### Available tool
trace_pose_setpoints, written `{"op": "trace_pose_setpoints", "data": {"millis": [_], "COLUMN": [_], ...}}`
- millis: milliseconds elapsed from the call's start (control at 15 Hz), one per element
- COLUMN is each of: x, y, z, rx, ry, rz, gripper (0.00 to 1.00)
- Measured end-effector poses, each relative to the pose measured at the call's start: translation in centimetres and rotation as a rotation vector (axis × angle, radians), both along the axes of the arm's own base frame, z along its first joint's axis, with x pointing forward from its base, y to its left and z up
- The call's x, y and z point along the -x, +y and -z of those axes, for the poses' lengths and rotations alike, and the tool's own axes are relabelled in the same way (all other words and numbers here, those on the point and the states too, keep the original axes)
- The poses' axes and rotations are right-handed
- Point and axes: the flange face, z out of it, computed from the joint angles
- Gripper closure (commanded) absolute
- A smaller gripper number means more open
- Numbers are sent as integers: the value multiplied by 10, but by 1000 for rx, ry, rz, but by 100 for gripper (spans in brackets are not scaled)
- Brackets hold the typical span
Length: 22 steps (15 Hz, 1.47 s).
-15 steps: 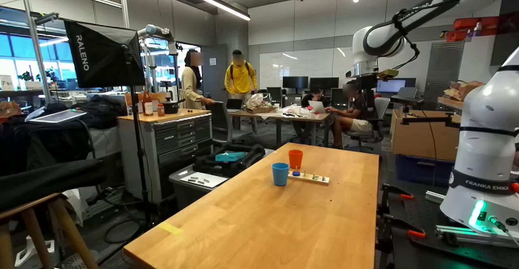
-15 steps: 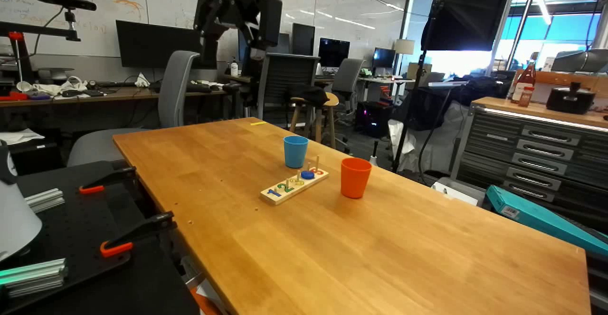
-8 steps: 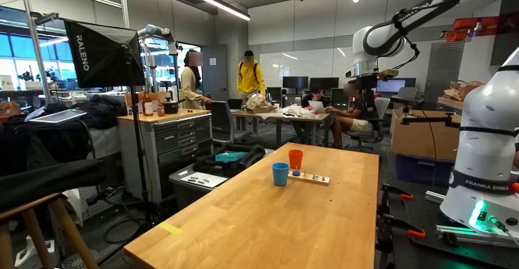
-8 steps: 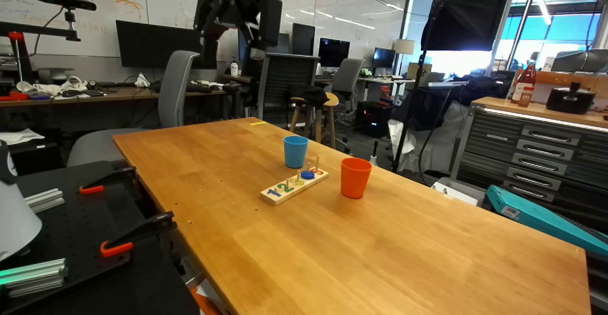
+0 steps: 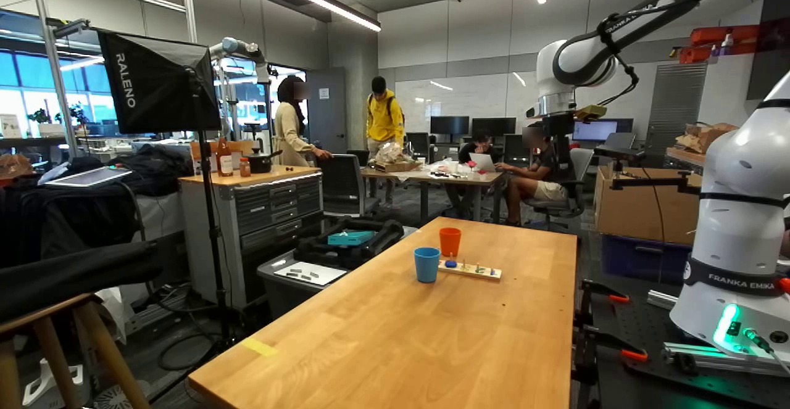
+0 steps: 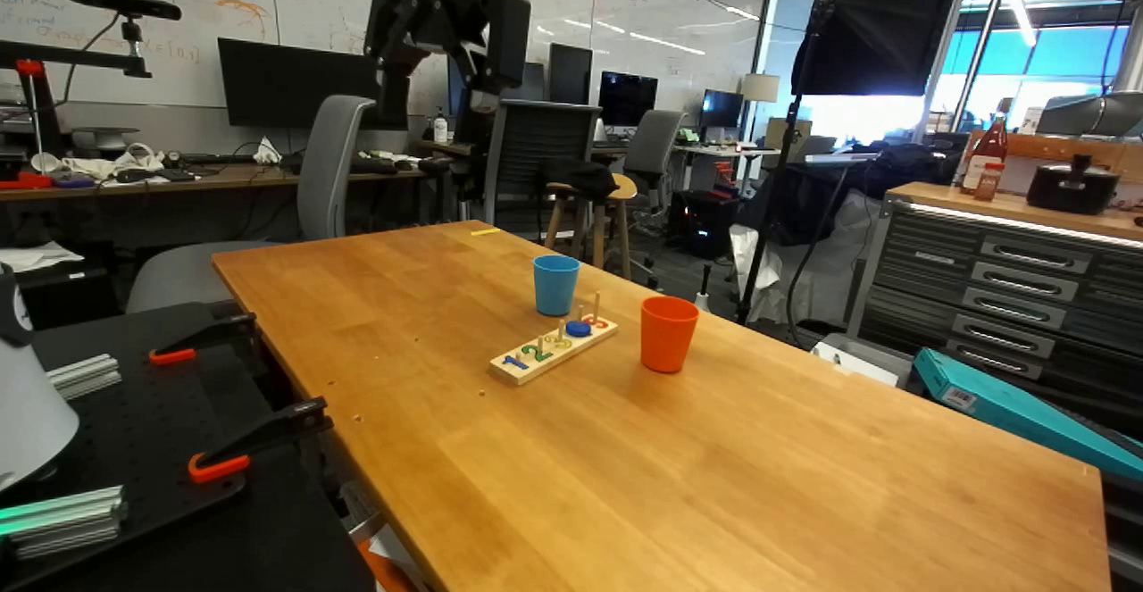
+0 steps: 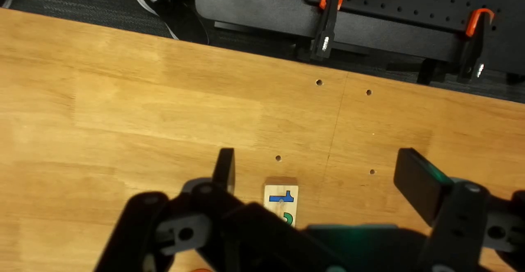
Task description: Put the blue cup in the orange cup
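My gripper is high over the table, with its two fingers spread wide and nothing held in them. The blue cup is on the table, near the orange cup but not touching it. Both stand upright. The end of the number board with the blue ring sits about between them.

I think I am at the start: the reach for the blue cup. It does not show in my wrist view, so I must move the gripper across to it. Then I should come straight down, one finger on each side, and squeeze. After that I would lift the cup higher than the board's wooden pegs and let it down into the orange cup. They look about the same size, so the fit may be tight and I must line them up well.
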Motion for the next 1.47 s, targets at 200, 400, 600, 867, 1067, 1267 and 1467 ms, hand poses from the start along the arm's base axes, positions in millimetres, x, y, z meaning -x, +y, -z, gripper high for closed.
{"op": "trace_pose_setpoints", "data": {"millis": [200,400,600,867,1067,1267,1467], "x": [0,0,0,-16,-42,-71,-100], "y": [0,0,3,33,72,113,146], "z": [0,0,3,19,38,64,91], "rx": [0,0,1,37,81,116,134], "ry": [0,0,5,-30,-81,-118,-152], "rz": [0,0,-7,-86,-173,-226,-251], "gripper": [0,0,0,0,0,0,0]}}
